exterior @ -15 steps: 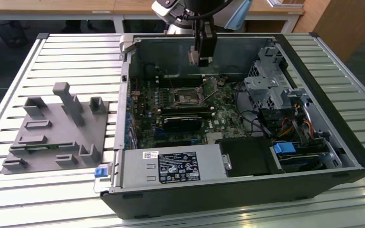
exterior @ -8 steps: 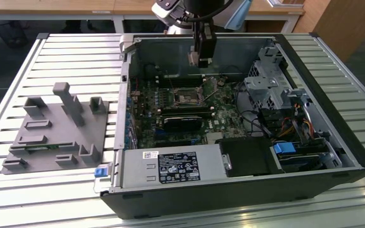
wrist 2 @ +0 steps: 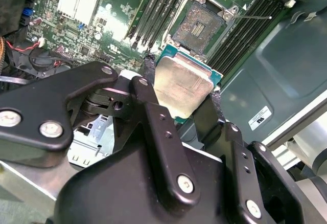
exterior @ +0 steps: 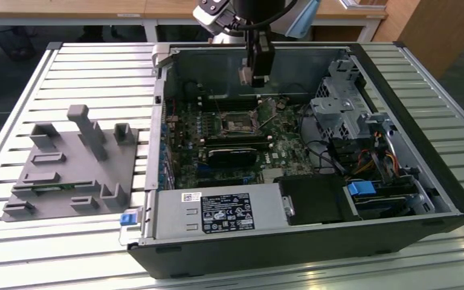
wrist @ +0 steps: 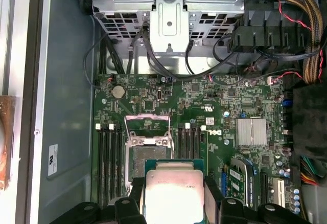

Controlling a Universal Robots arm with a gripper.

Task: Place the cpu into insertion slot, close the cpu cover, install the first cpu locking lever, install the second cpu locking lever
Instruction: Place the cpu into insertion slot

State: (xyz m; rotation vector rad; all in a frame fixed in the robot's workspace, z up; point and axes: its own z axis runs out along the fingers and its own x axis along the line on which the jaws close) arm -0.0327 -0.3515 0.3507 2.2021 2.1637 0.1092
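Note:
My gripper (exterior: 253,77) hangs inside the open computer case, above the motherboard near its back wall. It is shut on the cpu (wrist 2: 183,83), a square chip with a dull silver top and green rim, held by two opposite edges between black fingers (wrist 2: 147,81). In the first wrist view the cpu (wrist: 173,191) sits between the fingers (wrist: 134,189), just short of the insertion slot (wrist: 148,155). The insertion slot (wrist 2: 204,25) is bare, with a dark centre and its silver cover frame (wrist: 147,117) swung open. From outside, the insertion slot (exterior: 238,122) lies below and in front of the gripper.
Memory slots (wrist: 108,157) flank the socket. A black card (exterior: 232,157), the power supply (exterior: 215,212), a drive cage (exterior: 345,112) and cable bundles (exterior: 369,160) crowd the case. A grey fixture block (exterior: 70,163) stands on the slatted table (exterior: 46,241) at the exterior view's left.

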